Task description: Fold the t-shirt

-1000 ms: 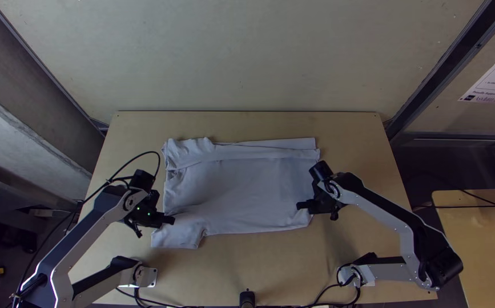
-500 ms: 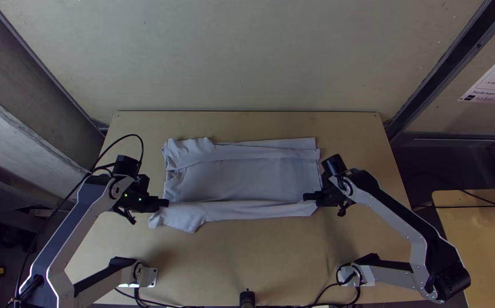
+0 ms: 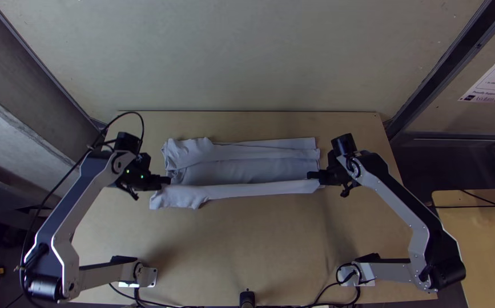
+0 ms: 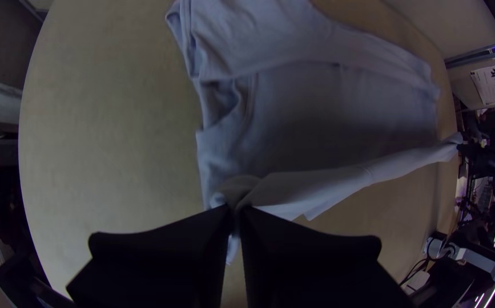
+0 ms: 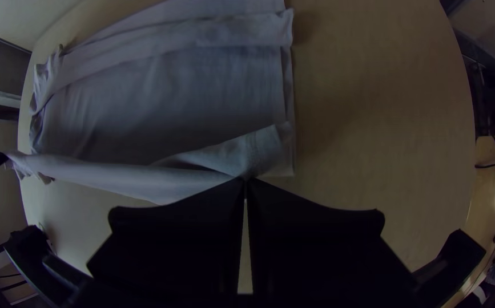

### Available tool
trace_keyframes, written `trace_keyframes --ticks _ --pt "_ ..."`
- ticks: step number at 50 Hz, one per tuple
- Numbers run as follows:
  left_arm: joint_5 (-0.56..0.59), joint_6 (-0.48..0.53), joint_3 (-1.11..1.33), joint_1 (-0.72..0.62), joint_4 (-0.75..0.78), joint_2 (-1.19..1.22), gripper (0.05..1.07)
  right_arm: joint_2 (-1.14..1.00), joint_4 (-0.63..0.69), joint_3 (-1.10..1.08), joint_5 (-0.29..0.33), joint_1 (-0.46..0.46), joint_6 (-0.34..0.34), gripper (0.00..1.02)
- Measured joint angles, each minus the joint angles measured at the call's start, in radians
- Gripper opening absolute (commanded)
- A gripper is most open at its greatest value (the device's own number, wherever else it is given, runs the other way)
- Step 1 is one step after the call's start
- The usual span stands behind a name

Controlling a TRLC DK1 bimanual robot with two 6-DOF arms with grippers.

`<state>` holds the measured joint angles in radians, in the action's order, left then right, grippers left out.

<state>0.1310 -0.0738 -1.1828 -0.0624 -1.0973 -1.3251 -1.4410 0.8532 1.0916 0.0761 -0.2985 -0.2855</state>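
The light grey t-shirt [image 3: 241, 171] lies on the table, its far part folded over in a strip and its near edge lifted. At that edge's left end my left gripper [image 3: 168, 181] is shut on the cloth; at the right end my right gripper [image 3: 311, 176] holds it too. In the left wrist view the left gripper [image 4: 236, 210] pinches a gathered bit of the t-shirt [image 4: 316, 108]. Both fingers of the right gripper [image 5: 246, 180] meet on a corner of the t-shirt [image 5: 173, 97] in the right wrist view. Between the grippers the edge hangs as a narrow band.
Bare wood of the table [image 3: 241, 245] lies between the t-shirt and the arms' bases. A wall rises behind the table's far edge. A small black post [image 3: 247, 298] stands at the near edge, and a second table [image 3: 475, 245] is at the right.
Both grippers have moved away from the table's near edge, carrying the t-shirt's near edge up and over toward the folded far strip. Less of the shirt's middle is uncovered.
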Motion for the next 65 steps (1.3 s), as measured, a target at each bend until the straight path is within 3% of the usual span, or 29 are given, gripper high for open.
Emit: trace_keyframes --ticks 54,65 --pt "-0.003 0.0 -0.567 0.025 0.001 -0.55 0.21 -0.482 0.0 0.487 0.0 0.089 0.073 0.02" --pt "-0.011 -0.024 -0.602 0.025 0.129 -0.649 0.21 -0.595 -0.001 0.558 0.0 0.092 0.077 0.02"
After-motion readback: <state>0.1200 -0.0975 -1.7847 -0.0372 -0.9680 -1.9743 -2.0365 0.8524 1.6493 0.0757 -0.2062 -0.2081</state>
